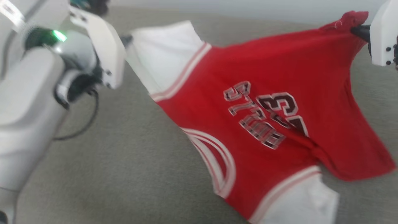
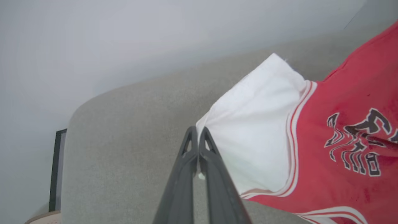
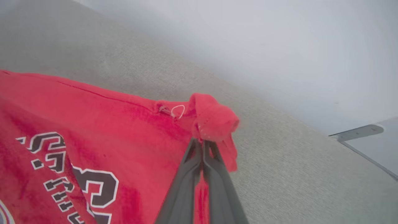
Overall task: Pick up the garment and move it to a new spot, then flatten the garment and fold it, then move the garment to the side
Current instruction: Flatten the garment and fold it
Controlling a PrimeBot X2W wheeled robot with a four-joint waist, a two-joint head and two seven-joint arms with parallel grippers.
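Note:
The garment (image 1: 267, 93), a red jersey with white sleeves, striped trim and black lettering, is stretched across the grey surface, lifted at two points. My left gripper (image 2: 198, 132) is shut on the edge of a white sleeve (image 2: 252, 137); in the head view that gripper (image 1: 127, 39) is at the upper left, mostly behind its pale wrist. My right gripper (image 3: 202, 141) is shut on a bunched red corner (image 3: 213, 118) of the garment, seen in the head view at the top right (image 1: 357, 29). The far sleeve (image 1: 298, 199) trails low at the bottom.
A grey fabric surface (image 1: 124, 161) lies under everything. My pale left forearm (image 1: 31, 102) with a black cable stands at the left. A pale wall (image 2: 93, 40) rises behind the surface, with a dark-framed panel (image 2: 57, 168) at its edge.

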